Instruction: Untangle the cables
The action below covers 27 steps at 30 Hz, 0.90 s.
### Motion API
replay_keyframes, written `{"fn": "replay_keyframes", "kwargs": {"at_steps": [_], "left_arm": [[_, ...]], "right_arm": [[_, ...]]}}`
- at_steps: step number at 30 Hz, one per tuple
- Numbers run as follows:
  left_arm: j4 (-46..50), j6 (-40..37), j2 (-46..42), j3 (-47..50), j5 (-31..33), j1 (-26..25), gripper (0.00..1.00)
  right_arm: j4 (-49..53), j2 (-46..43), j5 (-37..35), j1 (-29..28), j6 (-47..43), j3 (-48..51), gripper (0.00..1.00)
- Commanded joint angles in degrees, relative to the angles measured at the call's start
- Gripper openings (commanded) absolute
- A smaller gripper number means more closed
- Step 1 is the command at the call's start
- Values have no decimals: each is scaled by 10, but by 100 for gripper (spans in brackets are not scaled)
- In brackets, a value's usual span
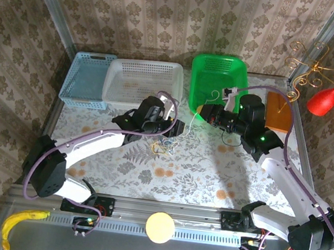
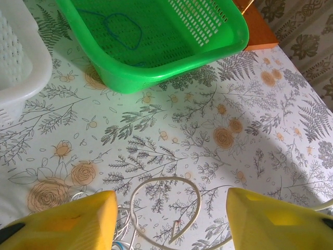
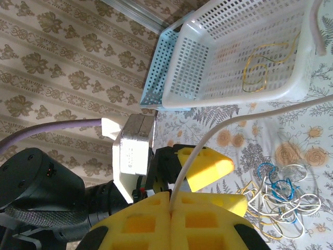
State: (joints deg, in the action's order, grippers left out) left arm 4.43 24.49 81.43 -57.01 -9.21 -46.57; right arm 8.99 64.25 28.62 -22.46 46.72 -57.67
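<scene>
The cables (image 1: 166, 144) sit in a small loose clump of thin, glossy loops, white, blue and yellowish. They lie on the flower-printed tablecloth (image 1: 210, 167) near the middle, just in front of the white basket (image 1: 141, 85). 3 perforated plastic baskets line the far edge. The blue basket (image 1: 86, 78) is at the left. The white one holds a yellow cord (image 3: 260, 67), and the green basket (image 2: 156, 47) holds a blue cord (image 2: 122, 31).

The left arm reaches forward, bent at the elbow. The left gripper (image 2: 171, 208) hangs over the clump with its 2 smooth yellow fingers well apart around a white loop (image 2: 195, 200), gripping nothing. The right arm stretches leftward, level. The right gripper (image 3: 171, 200) has its blocky fingers pressed together on a stiff white cord (image 3: 250, 117), which arcs away from it.
</scene>
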Motion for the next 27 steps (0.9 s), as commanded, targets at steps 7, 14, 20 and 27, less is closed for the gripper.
{"fn": "replay_keyframes", "kwargs": {"at_steps": [7, 14, 20, 27], "left_arm": [[-14, 6, 22, -6, -15, -8, 49], [-23, 10, 30, -3, -19, -8, 19], [-13, 8, 23, -18, -11, -7, 0], [-16, 19, -25, -30, -10, 15, 0]], "right_arm": [[-18, 4, -13, -5, -8, 2, 0], [-12, 2, -14, -4, -13, 5, 0], [2, -16, -29, -4, -21, 30, 0], [7, -48, -65, -3, -23, 103, 0]]}}
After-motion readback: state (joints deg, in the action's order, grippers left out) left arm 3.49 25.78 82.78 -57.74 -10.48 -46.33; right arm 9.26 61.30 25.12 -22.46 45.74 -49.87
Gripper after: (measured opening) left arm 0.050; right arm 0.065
